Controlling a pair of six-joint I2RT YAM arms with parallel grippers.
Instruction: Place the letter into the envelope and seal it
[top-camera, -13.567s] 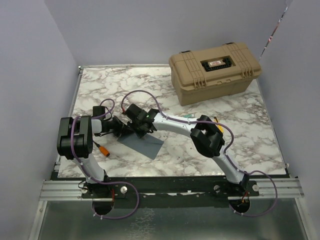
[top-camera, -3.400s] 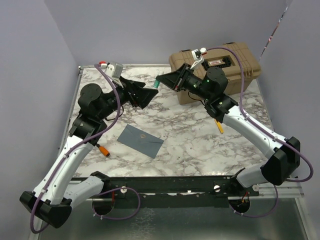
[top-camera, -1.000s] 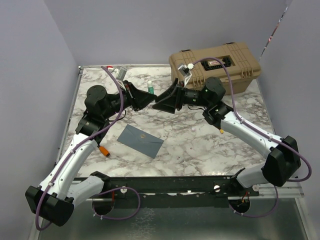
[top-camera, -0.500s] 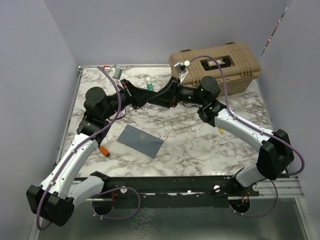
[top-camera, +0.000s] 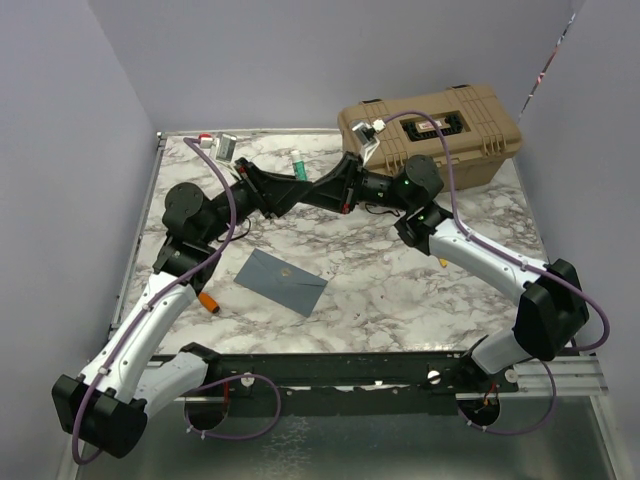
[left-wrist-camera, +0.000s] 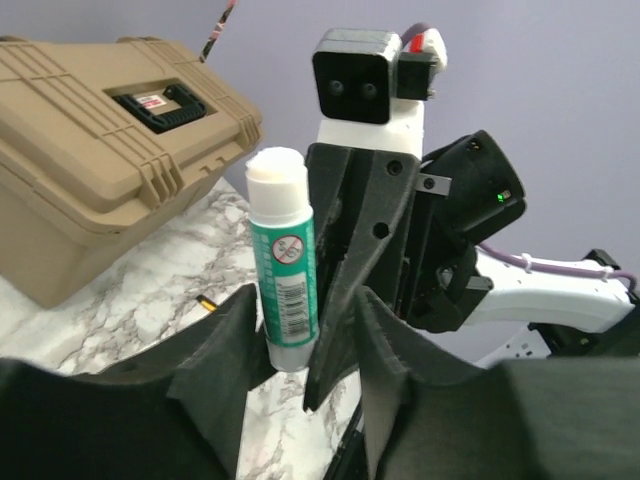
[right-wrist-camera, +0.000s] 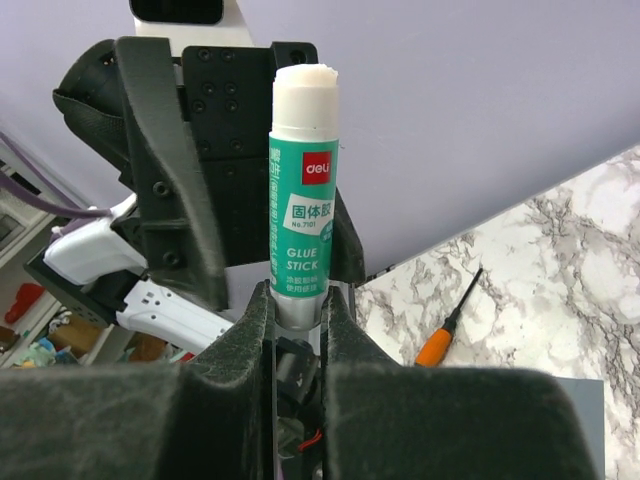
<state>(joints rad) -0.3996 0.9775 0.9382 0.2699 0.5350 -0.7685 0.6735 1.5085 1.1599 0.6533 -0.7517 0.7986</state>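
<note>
Right gripper (right-wrist-camera: 297, 305) clamps one glue stick (right-wrist-camera: 303, 200), left gripper (left-wrist-camera: 305, 312) parted, one envelope (top-camera: 281, 281) lying flat.

The glue stick (right-wrist-camera: 300, 200) is teal and white, the envelope (top-camera: 281, 281) seemingly slate grey, the case (top-camera: 480, 150) tan.

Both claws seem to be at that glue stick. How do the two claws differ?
The right claw is pinched shut on the lower end of the glue stick; the left claw stands wider than the stick, with a gap beside it. The right claw reaches in from the side of the tan case, the left claw from the opposite side. Both are raised above the table and meet at the capped stick.
</note>
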